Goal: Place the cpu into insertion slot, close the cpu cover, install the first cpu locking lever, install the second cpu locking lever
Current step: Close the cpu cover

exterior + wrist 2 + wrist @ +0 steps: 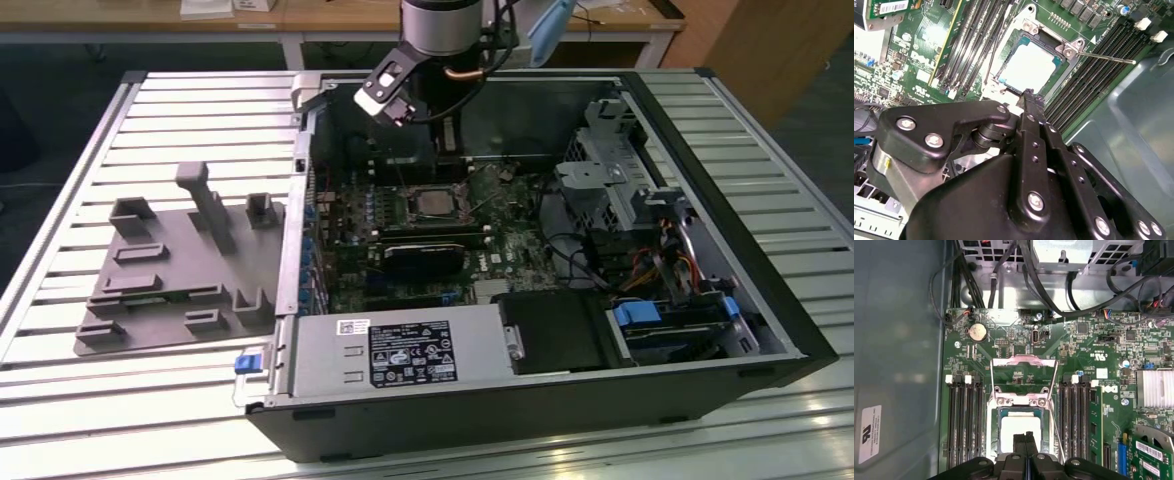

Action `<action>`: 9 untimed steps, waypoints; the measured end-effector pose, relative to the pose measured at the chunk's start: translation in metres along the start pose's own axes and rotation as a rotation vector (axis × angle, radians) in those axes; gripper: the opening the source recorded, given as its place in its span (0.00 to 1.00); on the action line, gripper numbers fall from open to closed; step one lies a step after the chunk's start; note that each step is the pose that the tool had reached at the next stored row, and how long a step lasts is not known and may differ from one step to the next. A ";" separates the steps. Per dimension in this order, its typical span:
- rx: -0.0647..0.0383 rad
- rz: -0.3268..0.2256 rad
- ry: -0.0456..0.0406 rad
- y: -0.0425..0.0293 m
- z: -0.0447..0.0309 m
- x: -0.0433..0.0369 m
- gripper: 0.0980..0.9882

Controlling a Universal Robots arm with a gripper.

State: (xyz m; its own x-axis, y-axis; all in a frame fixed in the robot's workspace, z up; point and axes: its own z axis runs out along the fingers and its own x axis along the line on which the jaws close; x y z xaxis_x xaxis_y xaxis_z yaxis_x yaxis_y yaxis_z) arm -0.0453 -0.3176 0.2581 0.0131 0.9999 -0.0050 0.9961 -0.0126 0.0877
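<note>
Setting: a black open tower computer case [561,415] lies on its side on a pale slatted metal counter [120,400], filling the centre and right of the exterior view. A grey moulded plastic fixture [174,270] sits at the exterior view's left.
Chip: the cpu [1013,432], a small flat square with a dull silver-grey top, already lies flat in the insertion slot [1019,411]. This is a square dark-rimmed socket on the green circuit board [1089,355], between banks of long black memory slots [961,425].
Frame: the cpu cover [1024,360], a thin silvery metal frame with a square window, is swung open and lies back beyond its hinge, clear of the cpu.
Wires: the first locking lever [1109,57], a thin steel wire, juts unlatched over the memory slots. The second locking lever [993,52] stands free along the slot's other side.
Tool: the black two-finger gripper [1026,436] hangs over the cpu's edge farthest from the hinge. Its fingers are pressed together and hold nothing. I cannot tell whether it touches the cpu.
Step in hand: placing looks finished, so I judge closing the cpu cover to be the work now.
Doing it well: I would use the joined fingers as one blunt pusher against the frame's free edge and follow an arc about the hinge. Keep off the cpu's top, keep both levers out of the frame's path, and press lightly until the frame lies flat.
</note>
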 end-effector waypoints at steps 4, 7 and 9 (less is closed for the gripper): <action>0.000 0.000 -0.0002 0.0003 -0.0032 0.0000 0.00; 0.000 0.000 -0.0004 0.0004 -0.0054 -0.0001 0.00; 0.000 0.000 -0.0003 0.0006 -0.0067 -0.0001 0.00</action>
State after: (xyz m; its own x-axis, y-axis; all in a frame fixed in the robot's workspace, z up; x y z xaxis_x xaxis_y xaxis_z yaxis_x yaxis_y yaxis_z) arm -0.0453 -0.3176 0.2648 0.0132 0.9999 -0.0053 0.9961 -0.0126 0.0875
